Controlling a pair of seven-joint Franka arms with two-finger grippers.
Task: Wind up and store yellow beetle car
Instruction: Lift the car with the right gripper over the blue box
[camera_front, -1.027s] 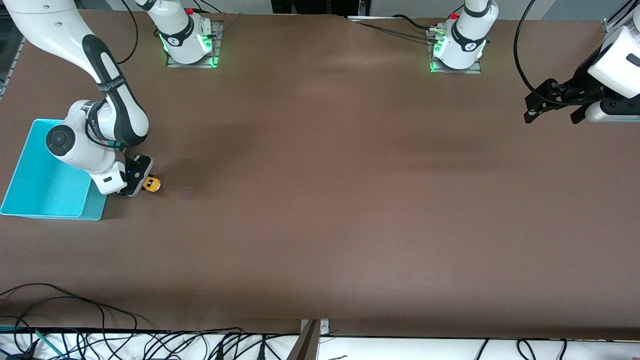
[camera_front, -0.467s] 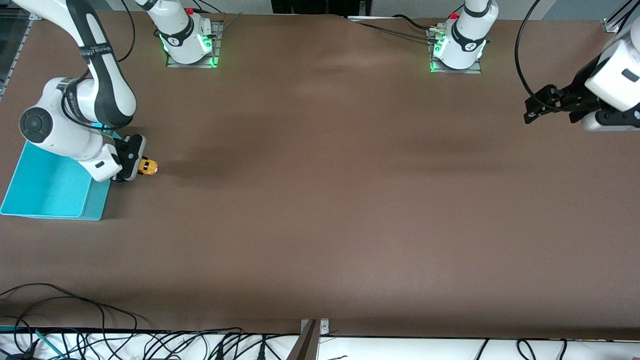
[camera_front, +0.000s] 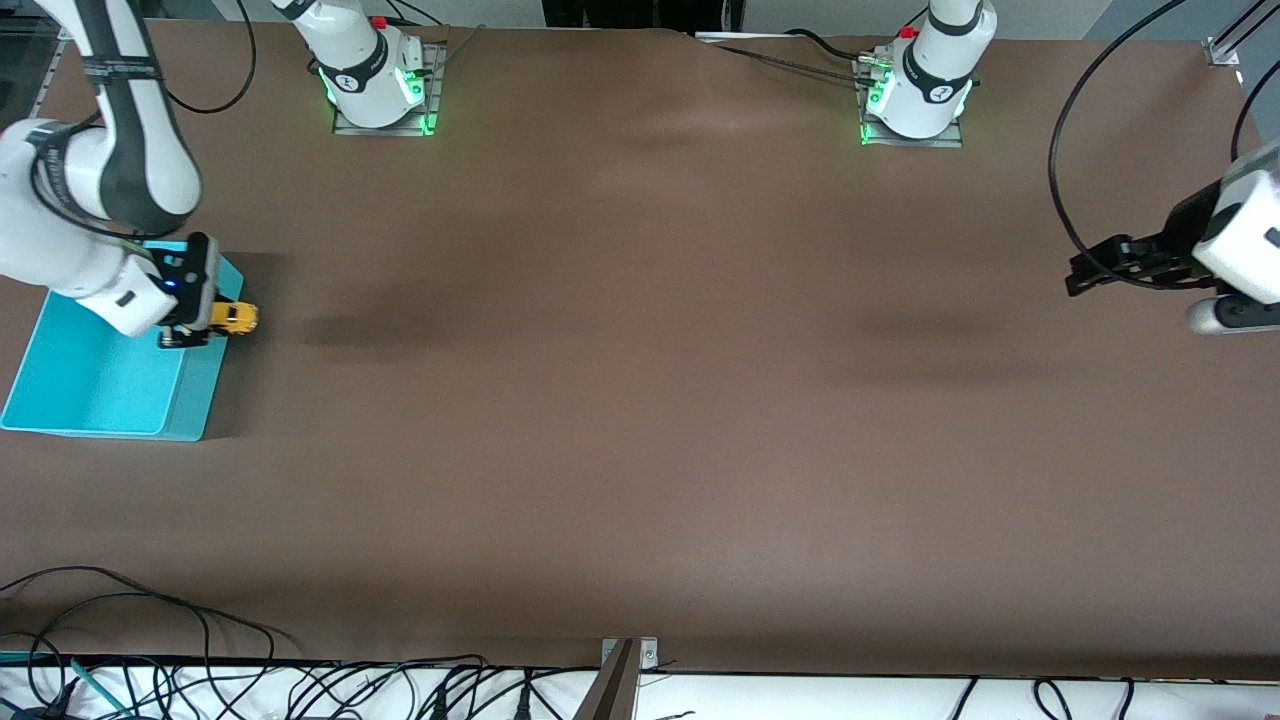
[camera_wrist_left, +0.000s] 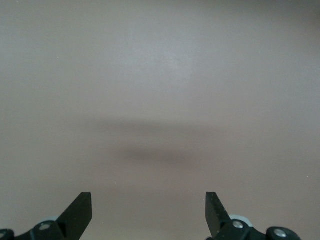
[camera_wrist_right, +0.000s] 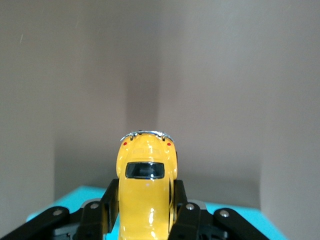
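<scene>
My right pincer (camera_front: 205, 325) hangs over the rim of the bin (camera_front: 95, 385) at the right arm's end of the table (camera_front: 640, 400), on the bin's side that faces the table's middle. The toy car (camera_front: 234, 317) sits clamped between its fingers, sticking out level toward the left arm's end, above the bin's edge. My left pincer (camera_front: 1085, 272) waits with its fingers spread, empty, over bare table at the left arm's end, well apart from the bin.
</scene>
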